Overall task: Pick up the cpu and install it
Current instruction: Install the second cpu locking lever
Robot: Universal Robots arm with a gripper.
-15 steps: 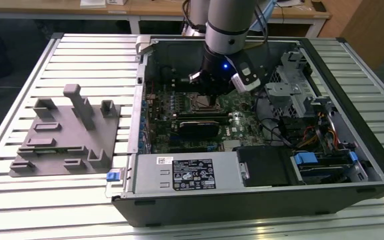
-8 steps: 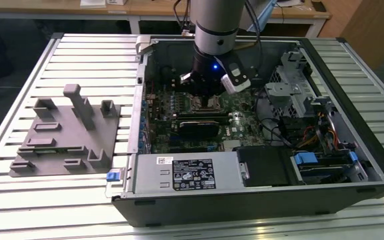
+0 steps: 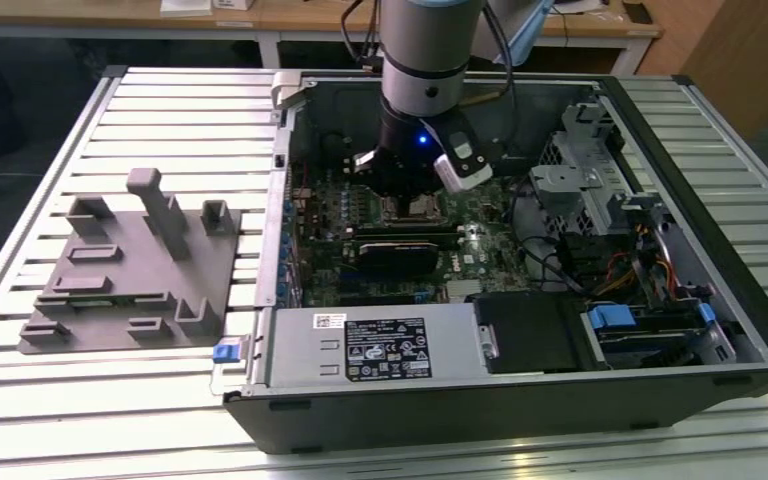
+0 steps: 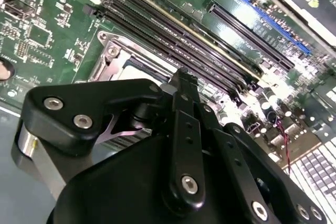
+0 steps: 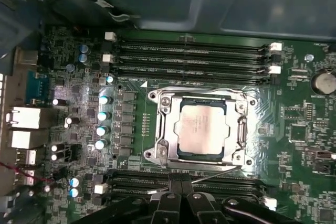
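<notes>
The flat square silver-topped cpu (image 5: 201,128) is seen seated in the metal-framed socket (image 5: 157,129), the black gripper (image 5: 182,184) poised just above, fingers pressed together and holding nothing, so installation is judged nearly complete.

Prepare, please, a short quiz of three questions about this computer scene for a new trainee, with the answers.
1. True or false: the cpu lies inside the socket frame on the motherboard.
2. In the first wrist view, what runs along two opposite sides of the socket?
A. memory slots
B. fans
C. hard drives
3. In the exterior view, what stands on the table at that view's left, outside the computer case?

Key
1. True; its silver top shows within the frame.
2. A, the memory slots.
3. A grey fixture with upright posts.
</notes>
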